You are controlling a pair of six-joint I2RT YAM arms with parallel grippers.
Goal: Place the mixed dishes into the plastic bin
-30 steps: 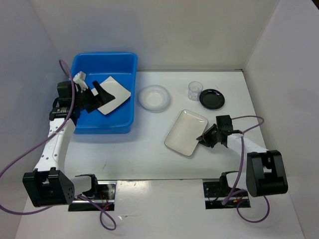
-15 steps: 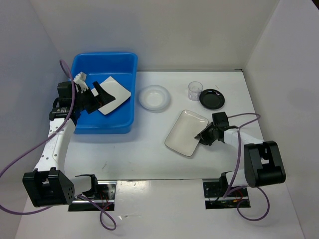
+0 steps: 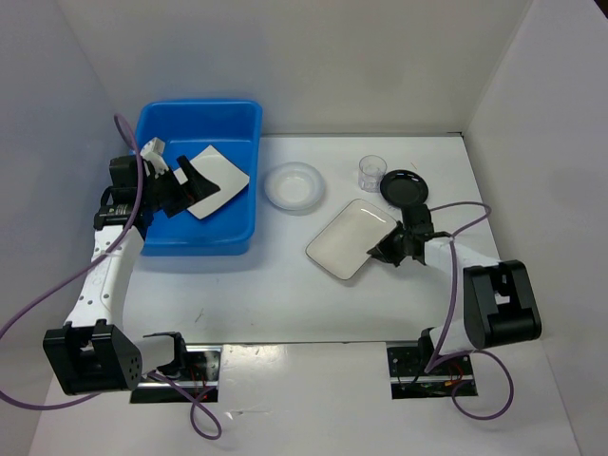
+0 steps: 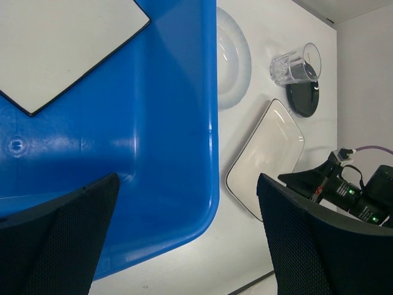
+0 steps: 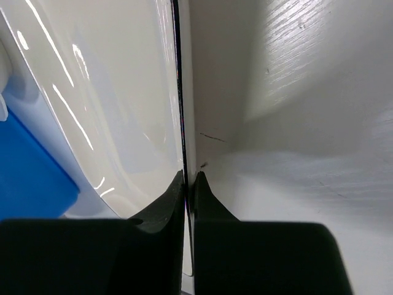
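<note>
Now the right gripper [image 3: 389, 249] is pinching the thin rim of the tray [image 3: 348, 238] at its right end. In the wrist view the fingers [image 5: 163, 203] are pressing together on that edge, I think because so flat a thing is offering no other place to take. The tray is lying in the right half of the table [image 3: 285, 294], just beside the bowl [image 3: 404, 188] and near the cup [image 3: 372, 172]; I cannot tell if it is leaving the surface. The left gripper [image 3: 179, 186] is hanging spread wide over the bin [image 3: 199, 106] at the far left corner, holding nothing, and the plate [image 3: 220, 173] is lying inside. The dish [image 3: 294, 184] is sitting between bin and tray. By my judgement the tray is going to the bin next.
</note>
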